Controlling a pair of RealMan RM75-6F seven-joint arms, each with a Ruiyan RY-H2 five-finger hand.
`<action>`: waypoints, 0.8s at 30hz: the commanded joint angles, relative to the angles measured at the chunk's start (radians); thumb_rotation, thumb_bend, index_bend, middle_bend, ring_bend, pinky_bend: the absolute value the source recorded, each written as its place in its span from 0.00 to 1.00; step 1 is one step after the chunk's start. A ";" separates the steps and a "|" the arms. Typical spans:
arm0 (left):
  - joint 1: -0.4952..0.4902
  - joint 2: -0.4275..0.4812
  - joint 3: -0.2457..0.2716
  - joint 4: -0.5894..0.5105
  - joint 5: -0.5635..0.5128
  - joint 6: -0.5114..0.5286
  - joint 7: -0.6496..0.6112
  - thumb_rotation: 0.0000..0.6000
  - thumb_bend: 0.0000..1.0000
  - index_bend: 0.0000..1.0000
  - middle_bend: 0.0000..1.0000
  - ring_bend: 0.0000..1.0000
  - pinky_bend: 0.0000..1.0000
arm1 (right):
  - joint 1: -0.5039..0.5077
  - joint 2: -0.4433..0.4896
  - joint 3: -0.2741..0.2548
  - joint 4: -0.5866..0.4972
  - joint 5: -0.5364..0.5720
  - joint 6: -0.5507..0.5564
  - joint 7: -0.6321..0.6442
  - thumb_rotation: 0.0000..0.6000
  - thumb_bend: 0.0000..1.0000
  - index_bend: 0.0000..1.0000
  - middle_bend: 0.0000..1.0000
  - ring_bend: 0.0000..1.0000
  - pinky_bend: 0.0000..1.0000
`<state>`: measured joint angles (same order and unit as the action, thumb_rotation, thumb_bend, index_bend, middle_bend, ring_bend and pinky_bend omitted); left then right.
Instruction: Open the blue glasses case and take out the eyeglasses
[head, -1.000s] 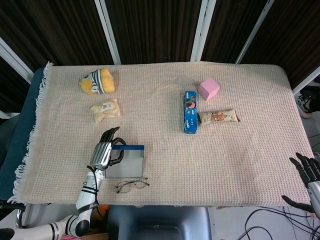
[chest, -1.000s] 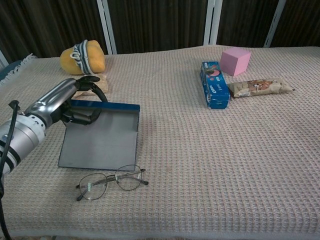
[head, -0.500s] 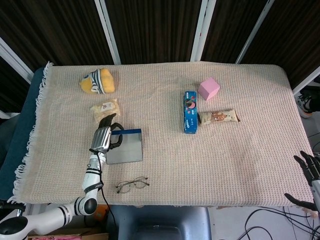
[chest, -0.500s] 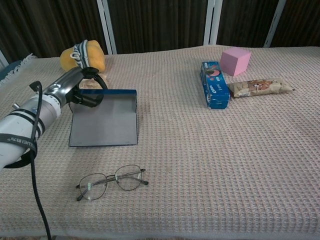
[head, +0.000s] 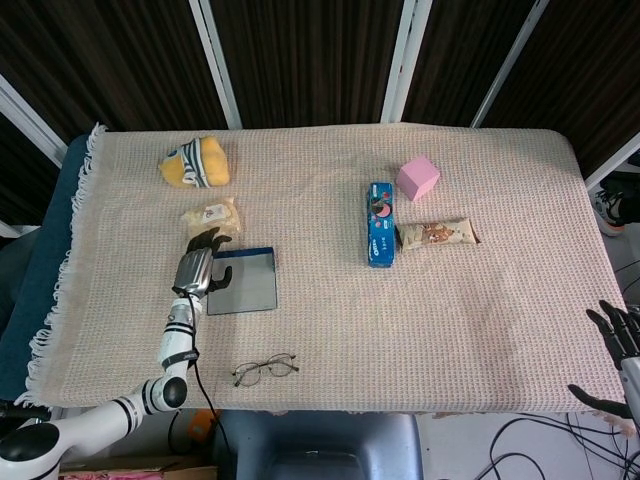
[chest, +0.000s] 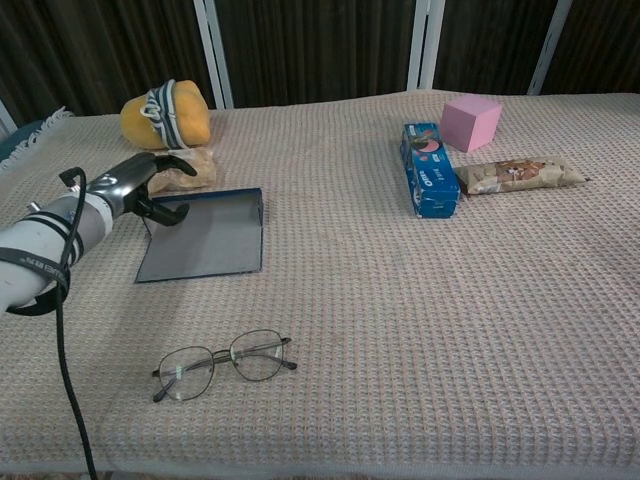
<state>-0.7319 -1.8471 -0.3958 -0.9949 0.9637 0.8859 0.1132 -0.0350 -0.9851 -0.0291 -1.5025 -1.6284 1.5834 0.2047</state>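
Blue glasses case (chest: 203, 235): lying open and flat on the knitted beige tablecloth (head: 480, 290), left of centre, its grey lining facing up. Left hand (head: 197, 268): open at the case's far-left corner, no longer gripping it. Eyeglasses (chest: 222, 364): sitting out of the case on the cloth, near the front edge, well apart from the case and nearer than it. Right hand (head: 620, 338): hanging off the table at the near right, holding nothing, fingers spread. Yellow plush toy (chest: 165, 113): resting at the far left. Small snack packet (head: 211, 217): lying just beyond the left hand. Blue biscuit box (chest: 428, 168), pink cube (chest: 470, 122) and long snack bar wrapper (chest: 520, 175): grouping together far right of centre.
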 joint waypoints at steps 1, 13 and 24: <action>0.013 0.028 0.013 -0.045 -0.011 0.006 0.023 1.00 0.41 0.00 0.00 0.00 0.04 | -0.001 0.000 -0.002 0.000 -0.004 0.002 0.000 1.00 0.22 0.00 0.00 0.00 0.00; 0.222 0.370 0.221 -0.581 0.275 0.266 0.070 1.00 0.42 0.00 0.00 0.00 0.03 | -0.002 -0.002 -0.007 0.001 -0.022 0.009 -0.002 1.00 0.22 0.00 0.00 0.00 0.00; 0.621 0.480 0.557 -0.450 0.743 0.808 0.044 1.00 0.39 0.00 0.00 0.00 0.02 | -0.008 -0.017 -0.024 -0.024 -0.050 0.011 -0.072 1.00 0.22 0.00 0.00 0.00 0.00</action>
<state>-0.2575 -1.3676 0.0502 -1.6030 1.5919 1.5325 0.1728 -0.0421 -1.0006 -0.0523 -1.5245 -1.6768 1.5932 0.1347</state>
